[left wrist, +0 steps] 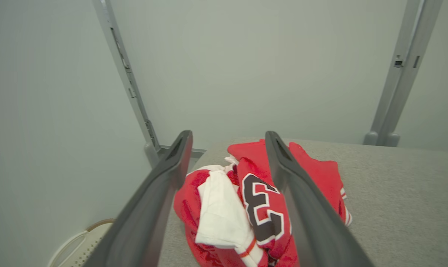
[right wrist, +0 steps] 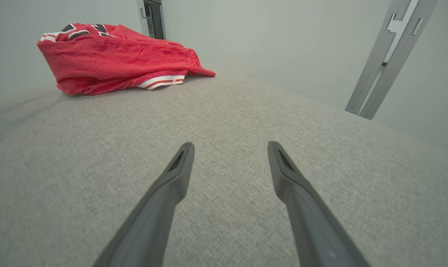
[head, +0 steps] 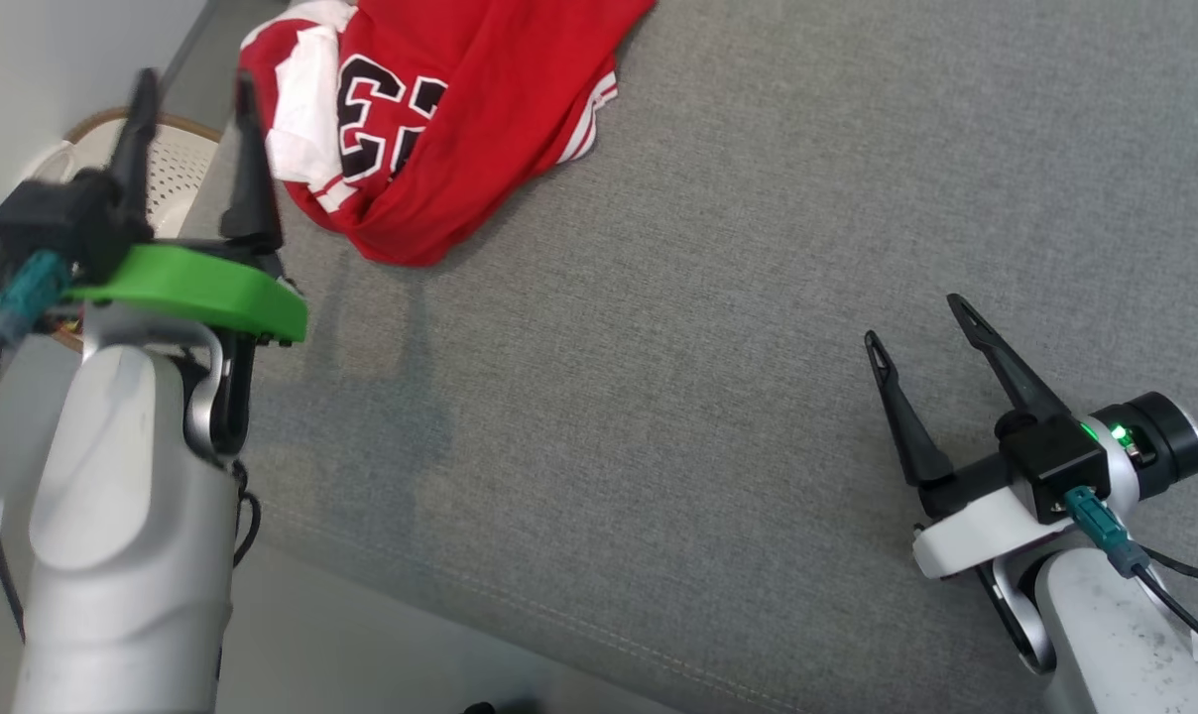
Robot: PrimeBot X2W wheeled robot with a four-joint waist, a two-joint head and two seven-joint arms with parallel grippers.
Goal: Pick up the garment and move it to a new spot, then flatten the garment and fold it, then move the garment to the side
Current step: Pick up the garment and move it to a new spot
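Grey table (head: 718, 397) spans the frame; jersey (head: 430, 119) bunched at its upper-left edge; left hand (head: 196, 79) and right hand (head: 913, 317) spread, empty.

Looks like a bare test room or lab booth, not a home. Plain pale walls (left wrist: 246, 55). Grey metal posts (left wrist: 404, 74) stand against them. Grey fabric-covered table (head: 708, 347). White perforated basket (head: 178, 169) sits low beside the table's edge.
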